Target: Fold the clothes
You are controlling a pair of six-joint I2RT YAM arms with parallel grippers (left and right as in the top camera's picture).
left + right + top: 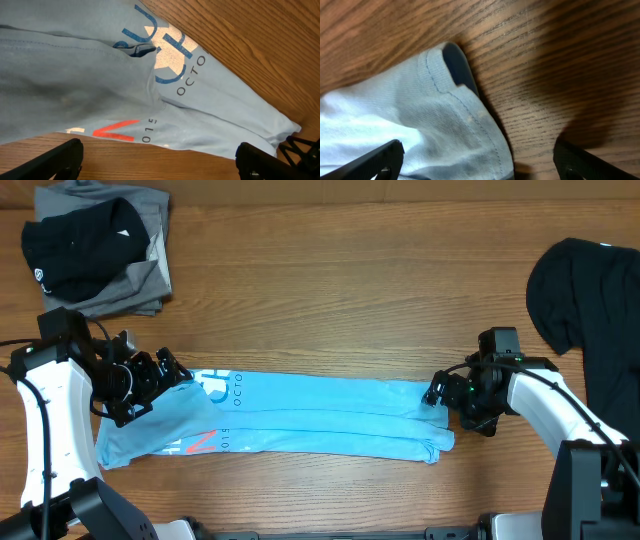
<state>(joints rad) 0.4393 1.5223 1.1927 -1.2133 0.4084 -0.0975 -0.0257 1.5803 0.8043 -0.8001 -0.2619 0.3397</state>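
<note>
The light-blue T-shirt (300, 415) lies folded into a long strip across the front of the table, its white, dark and red lettering at the left end. My left gripper (172, 370) is open over that left end; its view shows the lettering (170, 60) and bare wood between the fingers (160, 160). My right gripper (437, 392) is open at the shirt's right end, its fingers (477, 162) wide on either side of a hemmed corner (455, 115). A large black T-shirt (585, 300) lies at the right edge.
A pile of folded grey and black clothes (100, 250) sits at the back left corner. The wooden table (340, 290) stretches bare behind the blue shirt.
</note>
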